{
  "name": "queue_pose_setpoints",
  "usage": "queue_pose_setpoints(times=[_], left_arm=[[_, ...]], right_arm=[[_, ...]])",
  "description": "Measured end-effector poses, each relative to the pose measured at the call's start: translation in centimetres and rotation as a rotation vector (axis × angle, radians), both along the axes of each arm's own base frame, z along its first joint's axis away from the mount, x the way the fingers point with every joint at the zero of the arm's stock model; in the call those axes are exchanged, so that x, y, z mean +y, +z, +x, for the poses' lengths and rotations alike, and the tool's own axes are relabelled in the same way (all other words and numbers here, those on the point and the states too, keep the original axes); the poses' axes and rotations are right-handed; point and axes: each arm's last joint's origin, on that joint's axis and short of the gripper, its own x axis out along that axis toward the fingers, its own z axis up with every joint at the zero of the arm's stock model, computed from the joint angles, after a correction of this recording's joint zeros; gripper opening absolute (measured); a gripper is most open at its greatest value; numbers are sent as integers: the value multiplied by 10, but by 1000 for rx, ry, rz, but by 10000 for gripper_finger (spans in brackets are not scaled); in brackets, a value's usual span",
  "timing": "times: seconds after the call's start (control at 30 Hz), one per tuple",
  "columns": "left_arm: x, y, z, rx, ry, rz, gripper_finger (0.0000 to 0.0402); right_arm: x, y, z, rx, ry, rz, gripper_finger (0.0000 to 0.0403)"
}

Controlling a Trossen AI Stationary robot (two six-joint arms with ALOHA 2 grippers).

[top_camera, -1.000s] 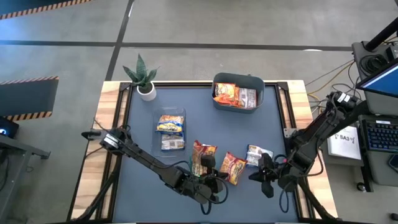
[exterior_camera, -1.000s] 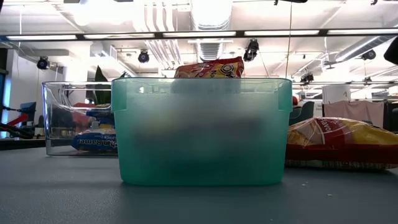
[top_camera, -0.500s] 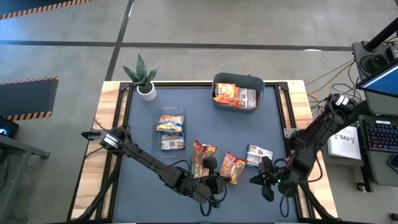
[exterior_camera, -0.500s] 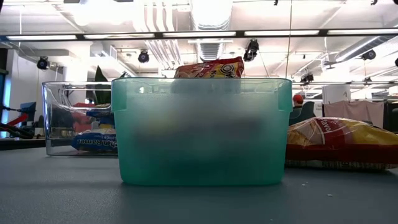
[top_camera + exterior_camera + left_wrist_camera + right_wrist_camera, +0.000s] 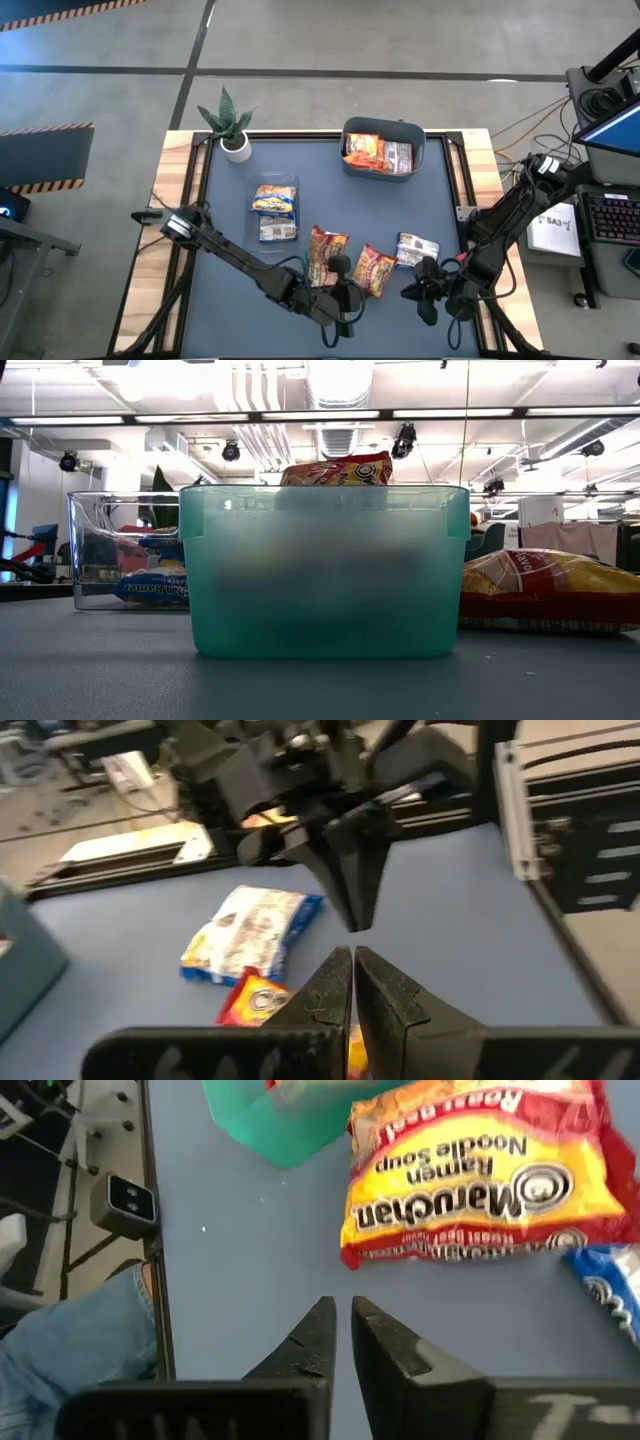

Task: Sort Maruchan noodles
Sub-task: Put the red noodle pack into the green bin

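Maruchan noodles split 4 ways on the dark table (image 5: 230,210). Near the front edge: red-yellow packet (image 5: 327,248) in a green-teal bin, loose orange packet (image 5: 374,268), loose silver-blue packet (image 5: 414,248), in a row left to right, close together. Same orange packet (image 5: 480,1175) fills the right wrist view, label "Maruchan Ramen Noodle Soup" readable, lying flat. Silver-blue packet (image 5: 250,932) flat in the left wrist view, the orange one's corner just beside it.

Stowed: 2 blue-yellow packets (image 5: 274,199) in the clear tray (image 5: 275,182), left of centre. Orange and silver packets (image 5: 376,152) in the teal bin (image 5: 383,127) at the back edge, right of centre; the red-yellow packet sticking above the front bin's rim in the low view.

Left gripper (image 5: 340,290) at the front edge, just in front of the red-yellow and orange packets, fingers pressed together, gripping nothing. Right gripper (image 5: 418,292) near the front right corner, in front of the silver-blue packet, fingers nearly together with a thin gap, empty.

Potted plant (image 5: 232,125) at the back left corner.
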Motion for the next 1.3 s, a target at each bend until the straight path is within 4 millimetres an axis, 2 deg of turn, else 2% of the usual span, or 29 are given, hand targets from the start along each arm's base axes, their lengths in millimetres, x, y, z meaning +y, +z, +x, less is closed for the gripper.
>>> queue_pose_setpoints(times=[0.13, 0.3, 0.47, 0.6, 0.77, 0.9, 1.3], left_arm=[[-2, -5, 7, -37, -62, -22, 0], [-4, -25, 16, -3, -78, 47, 0], [1, -28, 23, -4, -63, 52, 0], [11, -48, 32, 31, -28, 43, 0], [23, -69, 41, 68, 19, 22, 0], [31, -78, 44, 92, 54, -6, 0], [38, -90, 39, 219, 95, -4, 0]], right_arm=[[0, 0, 0, 20, -22, 37, 74], [0, -1, -2, 43, -61, 80, 151], [2, -3, -6, 41, -70, 95, 214], [-4, -10, -8, 16, -153, 88, 245], [-11, -31, -12, 66, -246, 101, 266], [-13, -43, -13, 82, -299, 87, 270], [-17, -57, 2, 62, -376, 49, 270]])
